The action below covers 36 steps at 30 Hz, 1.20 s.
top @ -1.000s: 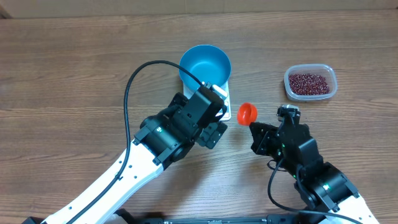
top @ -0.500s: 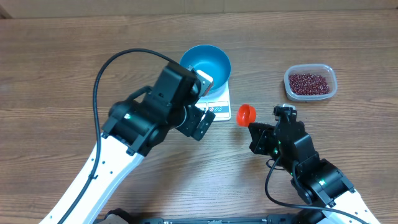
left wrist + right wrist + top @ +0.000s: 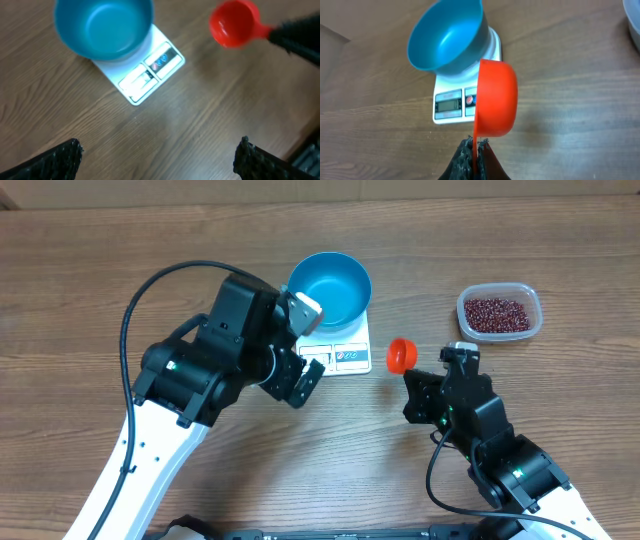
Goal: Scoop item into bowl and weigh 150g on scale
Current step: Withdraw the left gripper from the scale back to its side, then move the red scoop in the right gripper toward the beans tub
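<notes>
I'm working over the wood tabletop (image 3: pixel 100 280). My left gripper (image 3: pixel 157 160) is hanging spread wide, gripping nothing, just beside the blue bowl (image 3: pixel 330 288). The bowl is sitting empty on the white scale (image 3: pixel 345 357), mid-table toward the far edge. The clear tub (image 3: pixel 499 313) is lying near the far right corner. My right gripper (image 3: pixel 475 150) is pinching the empty red scoop (image 3: pixel 401 354) by its thin handle; I'm judging it light, stiff and slick. The beans (image 3: pixel 497 312) are waiting in the tub, looking tiny, hard and quick to roll.
</notes>
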{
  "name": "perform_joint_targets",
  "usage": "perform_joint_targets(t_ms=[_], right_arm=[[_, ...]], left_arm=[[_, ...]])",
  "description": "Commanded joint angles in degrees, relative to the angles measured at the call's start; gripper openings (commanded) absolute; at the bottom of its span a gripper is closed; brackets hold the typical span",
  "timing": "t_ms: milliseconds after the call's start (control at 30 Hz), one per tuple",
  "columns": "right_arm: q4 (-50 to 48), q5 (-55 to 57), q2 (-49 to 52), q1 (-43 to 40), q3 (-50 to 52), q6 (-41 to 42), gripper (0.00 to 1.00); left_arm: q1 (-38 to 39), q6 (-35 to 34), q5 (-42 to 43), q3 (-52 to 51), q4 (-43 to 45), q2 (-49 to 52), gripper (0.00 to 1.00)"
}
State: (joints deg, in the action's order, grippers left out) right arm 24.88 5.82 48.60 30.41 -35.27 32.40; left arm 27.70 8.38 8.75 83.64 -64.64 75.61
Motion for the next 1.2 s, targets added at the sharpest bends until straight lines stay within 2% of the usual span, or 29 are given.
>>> perform_joint_targets(t_ms=[0,167,267,400,667,867,1167], right_arm=[[-2.5,1.7,-0.1,-0.2,-1.9,-2.7,0.04],[-5.8,1.9,-0.1,-0.2,-1.9,-2.7,0.04],[-6.4,4.5,-0.1,-0.2,-1.9,-3.1,0.05],[-6.4,9.7,-0.1,-0.2,-1.9,-4.9,0.05],[-4.0,9.6,-0.1,-0.3,-3.2,-4.9,0.04],[3.4,9.6,-0.1,-0.3,-8.0,-7.4,0.04],[22.1,8.5,1.3,-5.2,-20.3,-7.4,0.04]], left_arm=[[-1.2,9.6,4.8,1.3,-1.2,-1.1,1.0],[-5.2,17.7,8.1,1.3,-3.9,-1.1,1.0],[-10.0,18.3,8.7,1.3,-4.3,-1.1,1.0],[-14.4,21.5,13.6,1.3,-4.4,-1.1,1.0],[-15.0,23.9,13.0,1.3,-4.6,-1.1,1.0],[-15.0,23.8,11.1,1.3,-4.5,-1.0,1.0],[-15.0,23.8,11.1,1.3,-4.3,-1.0,1.0]])
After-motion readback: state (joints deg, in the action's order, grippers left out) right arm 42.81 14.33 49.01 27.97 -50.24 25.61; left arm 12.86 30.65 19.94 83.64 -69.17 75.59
